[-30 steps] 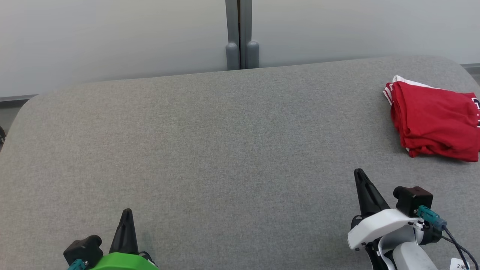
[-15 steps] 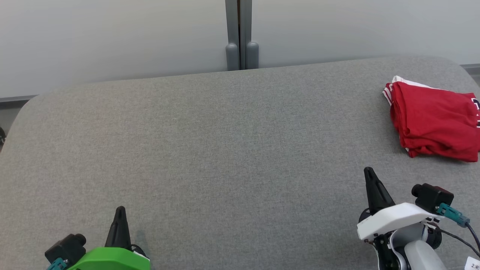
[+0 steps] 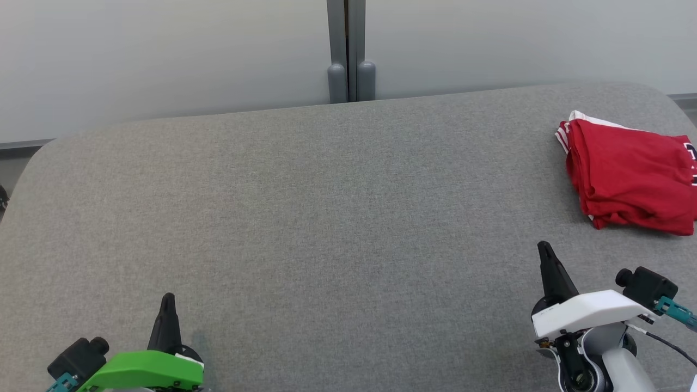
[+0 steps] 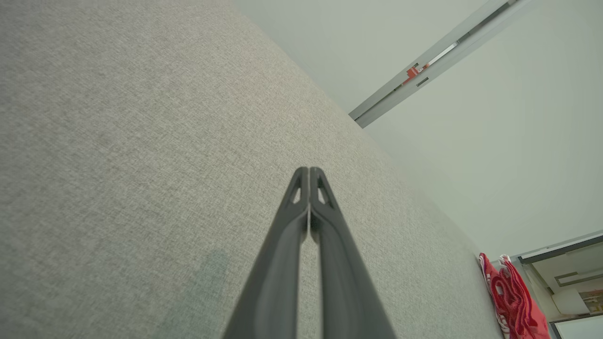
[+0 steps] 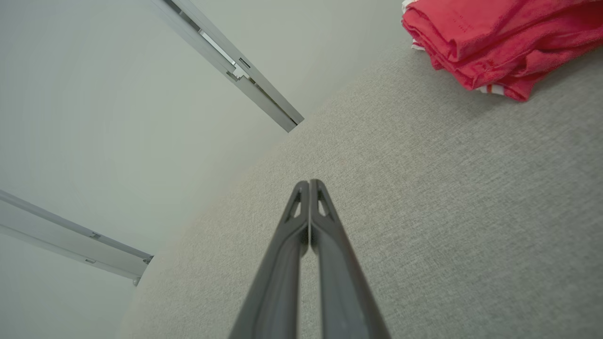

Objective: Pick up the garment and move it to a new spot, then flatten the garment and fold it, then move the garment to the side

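Red garment point(image 3: 631, 174) is lying folded at the table's point(image 3: 326, 218) far right, looking soft and floppy; I'd be pinching its thick near edge. Left gripper point(image 3: 167, 299) and right gripper point(image 3: 544, 249) are hovering clenched, empty.

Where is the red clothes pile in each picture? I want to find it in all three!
Head view: the red garment lies folded at the far right edge, on the grey table.
Left wrist view: it is small, in the bottom right corner.
Right wrist view: it is big and close, in the top right corner.
Shared landmark: the grey wall strip behind the table.
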{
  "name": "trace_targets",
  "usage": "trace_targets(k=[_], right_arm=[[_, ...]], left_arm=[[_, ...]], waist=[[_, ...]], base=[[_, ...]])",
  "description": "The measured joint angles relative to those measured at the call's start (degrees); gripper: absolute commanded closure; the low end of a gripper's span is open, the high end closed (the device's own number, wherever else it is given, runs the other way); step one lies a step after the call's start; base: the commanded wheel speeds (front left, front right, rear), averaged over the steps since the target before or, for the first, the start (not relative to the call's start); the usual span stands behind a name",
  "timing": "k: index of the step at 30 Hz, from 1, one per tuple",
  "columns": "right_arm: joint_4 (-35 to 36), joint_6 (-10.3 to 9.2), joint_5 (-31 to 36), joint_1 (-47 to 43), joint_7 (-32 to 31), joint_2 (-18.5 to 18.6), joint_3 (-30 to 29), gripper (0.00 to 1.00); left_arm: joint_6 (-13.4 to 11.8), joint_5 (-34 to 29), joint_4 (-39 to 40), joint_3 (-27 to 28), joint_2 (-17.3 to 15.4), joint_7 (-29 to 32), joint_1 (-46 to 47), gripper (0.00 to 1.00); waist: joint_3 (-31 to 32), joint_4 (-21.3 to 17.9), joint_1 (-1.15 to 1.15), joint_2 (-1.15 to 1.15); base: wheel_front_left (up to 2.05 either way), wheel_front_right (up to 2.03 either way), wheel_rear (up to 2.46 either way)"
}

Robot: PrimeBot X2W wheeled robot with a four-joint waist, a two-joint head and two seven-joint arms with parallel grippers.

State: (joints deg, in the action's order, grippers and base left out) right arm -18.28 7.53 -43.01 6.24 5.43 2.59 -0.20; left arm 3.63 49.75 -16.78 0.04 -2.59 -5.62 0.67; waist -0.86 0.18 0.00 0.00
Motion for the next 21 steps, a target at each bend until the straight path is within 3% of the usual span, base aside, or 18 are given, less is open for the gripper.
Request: trace_targets(k=[21], right_arm=[[1.3, -0.01, -15.2, 0.0, -3.8, 0.0, -2.0, 1.00]], left_arm=[[1.3, 13.0, 0.8, 2.0, 0.0, 3.7, 1.6, 1.00]], waist=[[0.2, 0.0, 0.00, 0.00]], base=[[0.00, 0.00, 0.00]])
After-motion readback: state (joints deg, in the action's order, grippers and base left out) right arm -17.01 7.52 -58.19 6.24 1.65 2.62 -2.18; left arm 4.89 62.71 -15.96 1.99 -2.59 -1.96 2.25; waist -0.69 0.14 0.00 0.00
